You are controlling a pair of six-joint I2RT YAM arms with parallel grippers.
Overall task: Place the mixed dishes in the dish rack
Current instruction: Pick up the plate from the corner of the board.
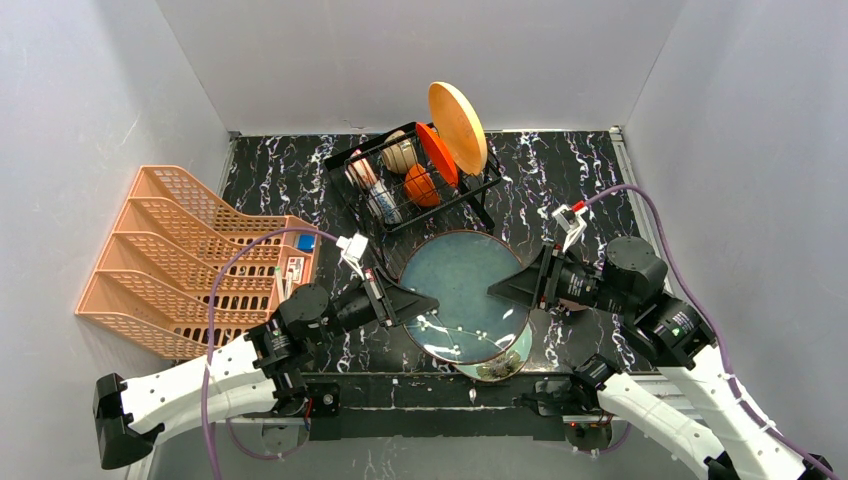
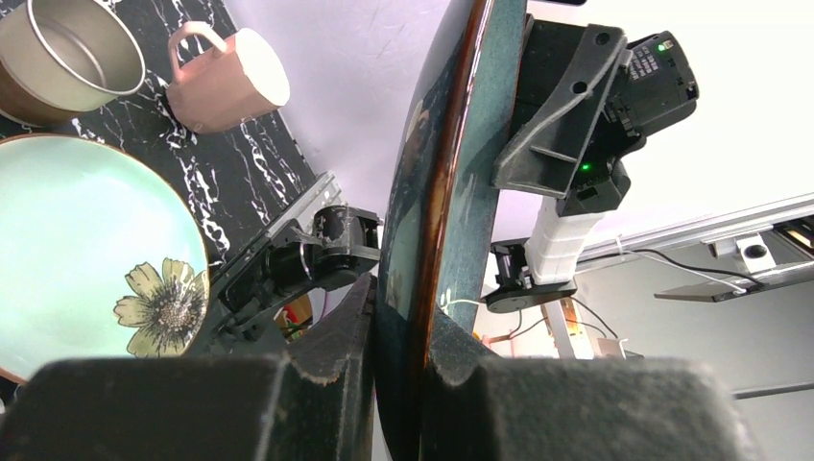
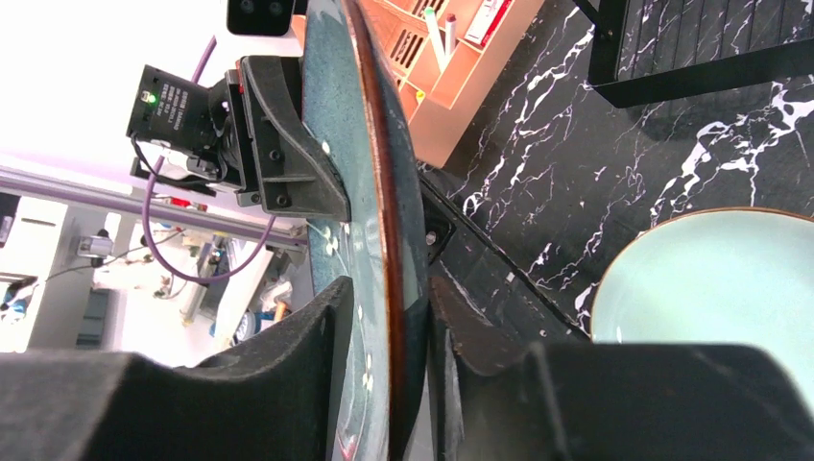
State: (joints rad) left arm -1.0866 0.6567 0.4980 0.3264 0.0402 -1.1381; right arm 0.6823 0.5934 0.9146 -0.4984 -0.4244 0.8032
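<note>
Left gripper (image 1: 431, 303) pinches the grey-green plate (image 1: 463, 280) — right gripper (image 1: 494, 290) straddles its opposite rim, contact unclear.

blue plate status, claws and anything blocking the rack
Left claw shut on blue plate rim. Right claw straddling opposite rim, grip unclear. Plate off table, short of rack. Nothing between.

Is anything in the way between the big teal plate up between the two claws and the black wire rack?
Nothing visible lies on the table between the teal plate and the black wire rack. Inside the rack, a red-orange plate and a yellow plate stand toward its right end, bowls beside them.
</note>
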